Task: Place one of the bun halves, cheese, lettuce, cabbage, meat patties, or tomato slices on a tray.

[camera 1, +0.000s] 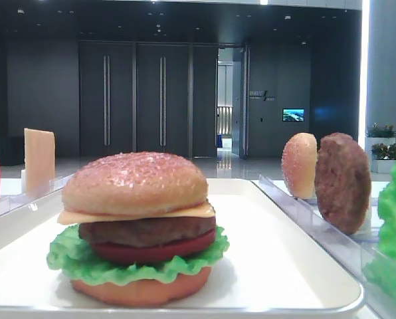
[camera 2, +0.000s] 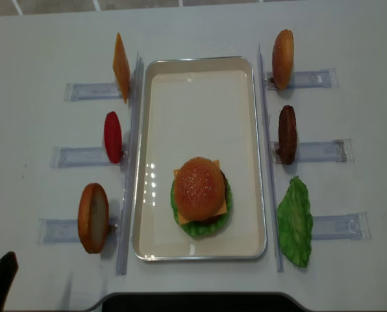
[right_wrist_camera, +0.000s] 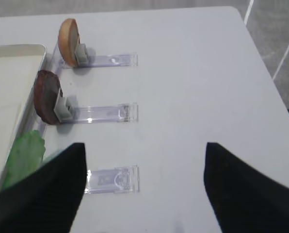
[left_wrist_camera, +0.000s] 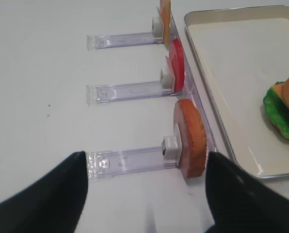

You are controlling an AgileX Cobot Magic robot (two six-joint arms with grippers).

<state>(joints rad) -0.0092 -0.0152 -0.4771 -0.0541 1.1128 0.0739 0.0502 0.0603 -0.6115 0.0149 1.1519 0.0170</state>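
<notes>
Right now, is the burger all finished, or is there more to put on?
It looks finished: on the tray sit base, lettuce, tomato, patty, cheese and the speckled bun top. Nothing is in hand: the right claw is open and holds nothing. Spare pieces stand in the racks beside the tray, so more could be added.

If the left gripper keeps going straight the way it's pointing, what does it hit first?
Most likely the flat orange bun base, upright at the end of the nearest clear rack, which lies between the open left gripper's fingers. Depth is hard to judge.
</notes>
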